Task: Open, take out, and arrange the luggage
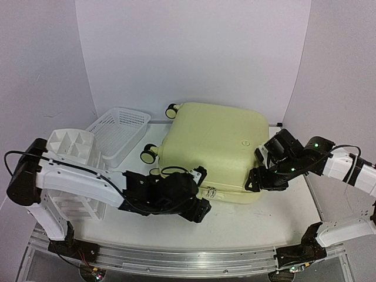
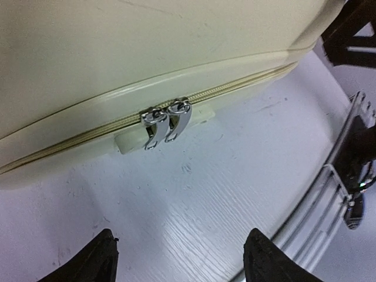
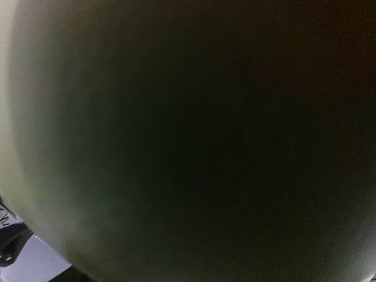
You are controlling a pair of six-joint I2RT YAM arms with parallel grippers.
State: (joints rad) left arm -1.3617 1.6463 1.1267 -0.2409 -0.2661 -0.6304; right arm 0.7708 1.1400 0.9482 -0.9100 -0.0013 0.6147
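The luggage (image 1: 214, 147) is a pale yellow hard-shell suitcase lying flat and zipped in the middle of the table. Two silver zip pulls (image 2: 167, 123) hang side by side on its near edge. My left gripper (image 1: 203, 192) is open just in front of these pulls, apart from them. Its black fingertips (image 2: 94, 258) stand wide over bare table, nothing between them. My right gripper (image 1: 255, 169) is against the luggage's right side, its fingers spread apart. The right wrist view is filled by the dark, close shell (image 3: 188, 141), with no fingers showing.
A white mesh basket (image 1: 120, 134) and a white drawer organiser (image 1: 70, 147) stand left of the luggage. Three wheels (image 1: 148, 154) stick out on its left side. A metal rail (image 2: 329, 188) runs along the table's near edge, in front of the left gripper.
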